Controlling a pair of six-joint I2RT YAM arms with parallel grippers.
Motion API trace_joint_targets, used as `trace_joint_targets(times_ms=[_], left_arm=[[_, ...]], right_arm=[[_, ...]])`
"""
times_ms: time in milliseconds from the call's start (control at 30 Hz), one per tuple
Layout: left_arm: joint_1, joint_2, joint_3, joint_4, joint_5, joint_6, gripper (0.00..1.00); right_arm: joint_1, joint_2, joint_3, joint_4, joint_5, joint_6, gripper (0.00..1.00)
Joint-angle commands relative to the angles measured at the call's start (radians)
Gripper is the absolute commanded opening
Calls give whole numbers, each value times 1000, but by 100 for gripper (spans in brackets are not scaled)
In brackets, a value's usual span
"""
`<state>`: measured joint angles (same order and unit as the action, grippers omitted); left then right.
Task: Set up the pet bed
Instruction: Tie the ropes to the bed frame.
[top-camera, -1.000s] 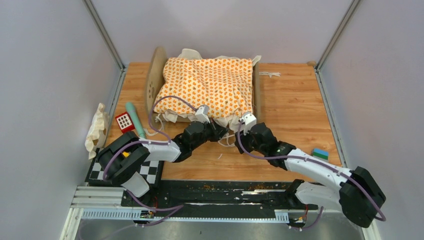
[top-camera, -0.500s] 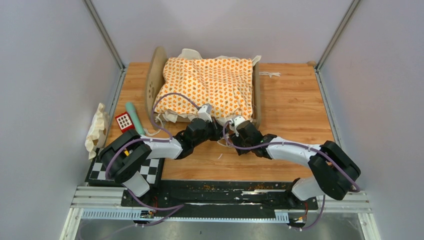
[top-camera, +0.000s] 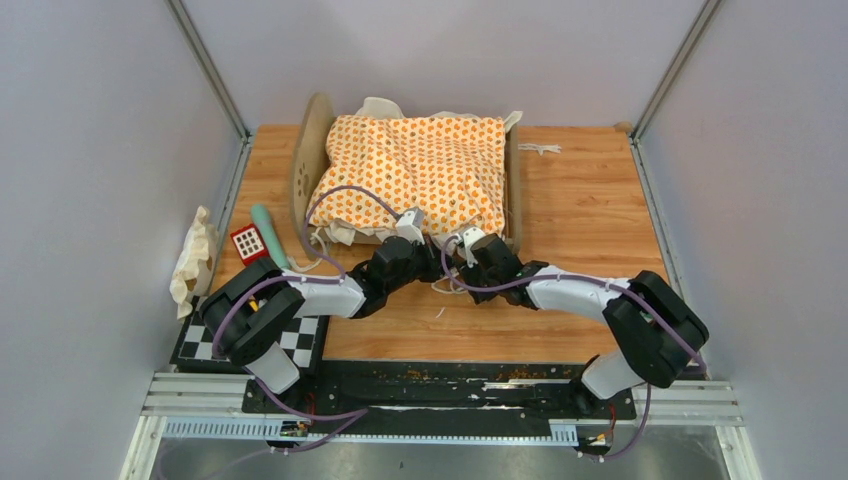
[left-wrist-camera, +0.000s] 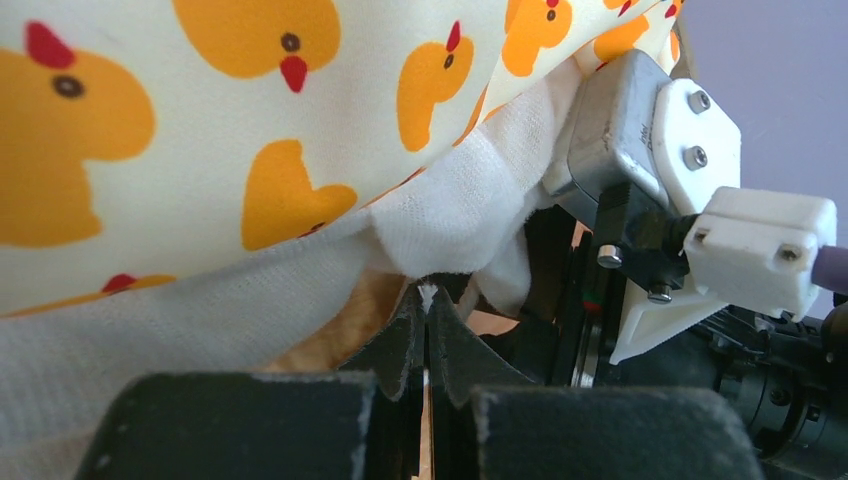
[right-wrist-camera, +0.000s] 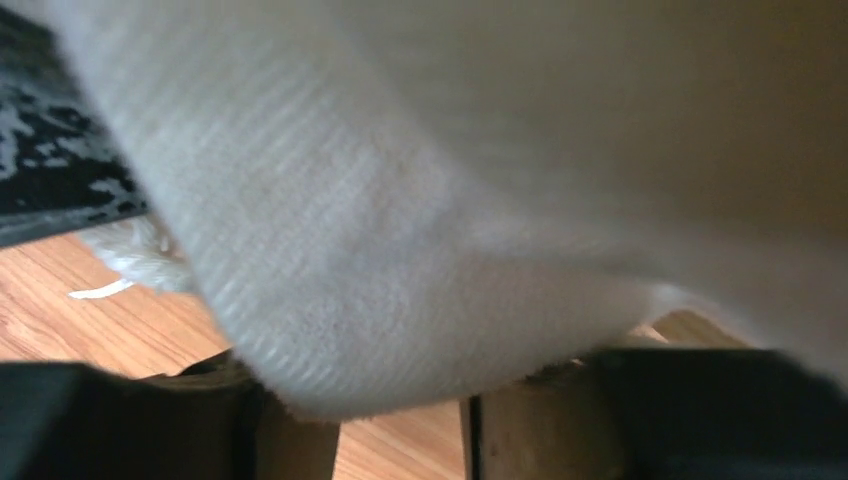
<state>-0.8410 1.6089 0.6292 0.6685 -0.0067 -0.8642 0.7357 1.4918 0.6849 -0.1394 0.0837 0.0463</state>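
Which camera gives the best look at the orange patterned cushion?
The top view: the whole cushion lies on the bed. The left wrist shows only duck print and cream edge; the right wrist, blurred pale fabric.

We can read no words, numbers or brand marks in any view; the only print is orange ducks on the cushion, white squares on a small red tile and a black-and-white checkerboard under the left arm.

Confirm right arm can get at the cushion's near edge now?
Probably yes: the right hand sits at the cushion's cream edge, fabric draped over its fingers. Only the left hand, shut on that edge alongside, crowds it.
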Motion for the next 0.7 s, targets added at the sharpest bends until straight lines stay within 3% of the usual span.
trace_joint_targets(times_ms=[0, 133, 267, 500, 667], left_arm=[[8, 2, 28, 16, 1, 25, 0], [9, -2, 27, 8, 1, 25, 0], [11, -9, 24, -1, -3, 30, 0], [13, -76, 20, -56, -31, 68, 0], [13, -179, 25, -147, -89, 134, 0]], right_arm=[[-7, 25, 24, 5, -47, -17, 34], [-5, 5, 23, -27, -68, 10, 13], [-5, -58, 0, -72, -64, 68, 0], [-14, -155, 32, -305, 88, 324, 0], [-94, -211, 11, -406, 126, 516, 0]])
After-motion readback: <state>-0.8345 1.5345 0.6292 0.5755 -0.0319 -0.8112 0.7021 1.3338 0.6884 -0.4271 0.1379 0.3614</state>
